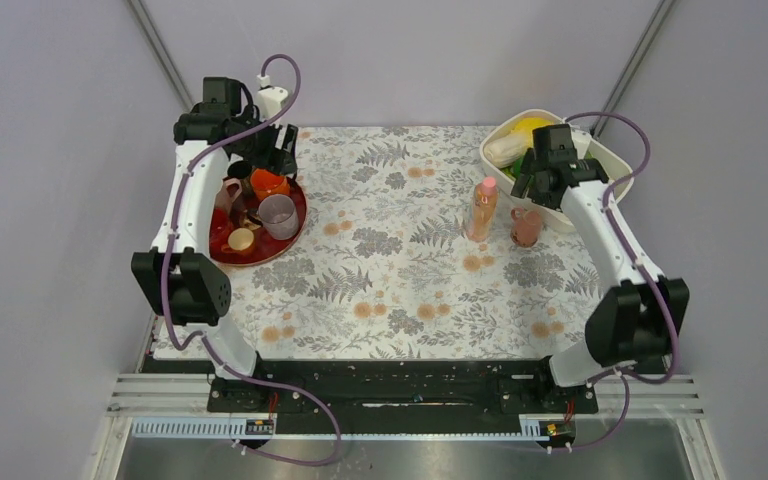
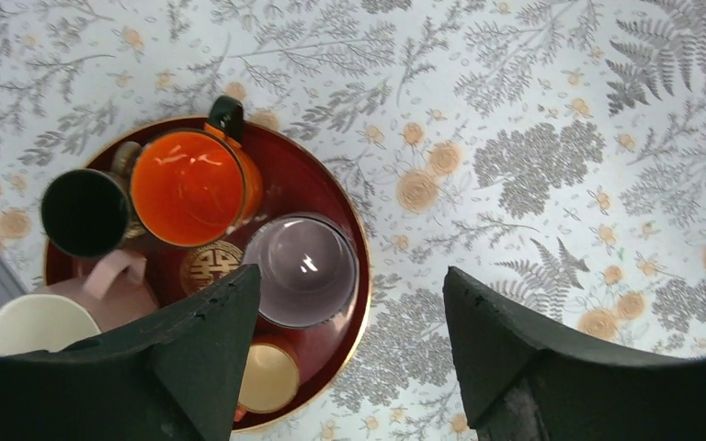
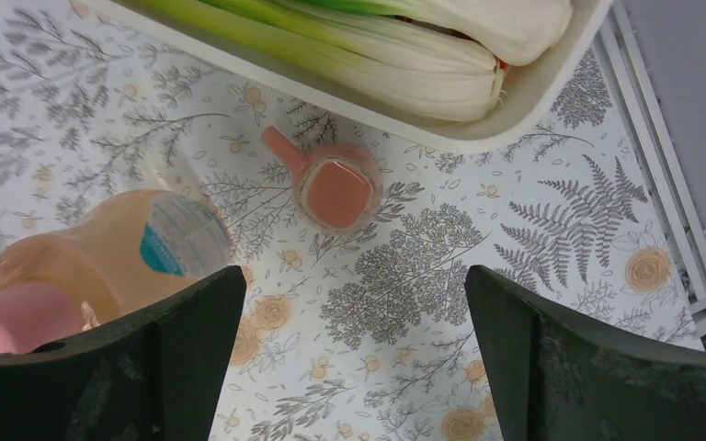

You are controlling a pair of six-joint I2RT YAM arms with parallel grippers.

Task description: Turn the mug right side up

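Left tool (image 2: 349, 358) spread, pale pink mug (image 2: 92, 296) standing upright

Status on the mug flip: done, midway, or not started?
Not started: the pink mug by the white bowl shows its base, so it's still mouth-down. In hand: nothing; left gripper open over the tray, right gripper open, both empty. Left: the whole flip.
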